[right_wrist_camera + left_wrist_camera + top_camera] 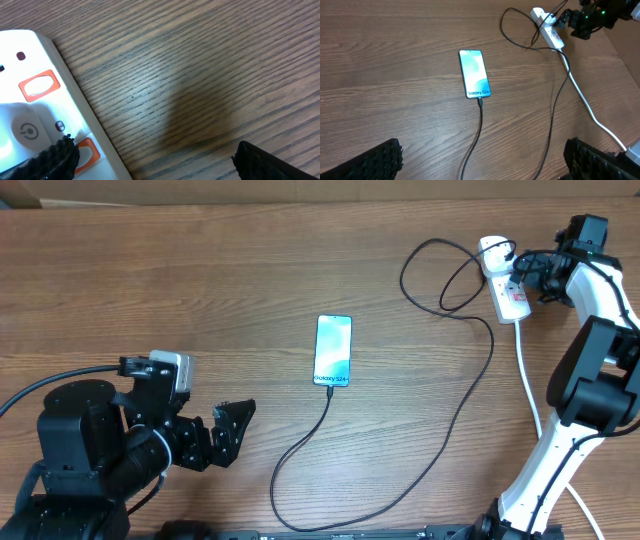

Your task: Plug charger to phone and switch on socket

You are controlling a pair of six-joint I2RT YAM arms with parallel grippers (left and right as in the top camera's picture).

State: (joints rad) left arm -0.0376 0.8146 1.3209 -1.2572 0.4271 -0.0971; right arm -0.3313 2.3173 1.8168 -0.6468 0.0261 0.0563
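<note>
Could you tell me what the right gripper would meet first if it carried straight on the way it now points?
Probably the socket: the right gripper straddles its edge with open jaws, one finger over the white top beside a red switch, the other over bare table. Its height above is unclear.

From where I stand, a slim rectangular smartphone (333, 350) lies flat and face up near the middle of the wooden surface (150, 280). Its light blue-teal screen is lit, with small text at the end facing the near edge. A thin black charger cable (481, 117) meets that end with its connector and curves toward the near edge. It then sweeps up to the far right corner and loops beside a small white power strip (505, 285) with orange-red switch markings. The strip's thick white cord (524, 370) trails back toward the near edge.
</note>
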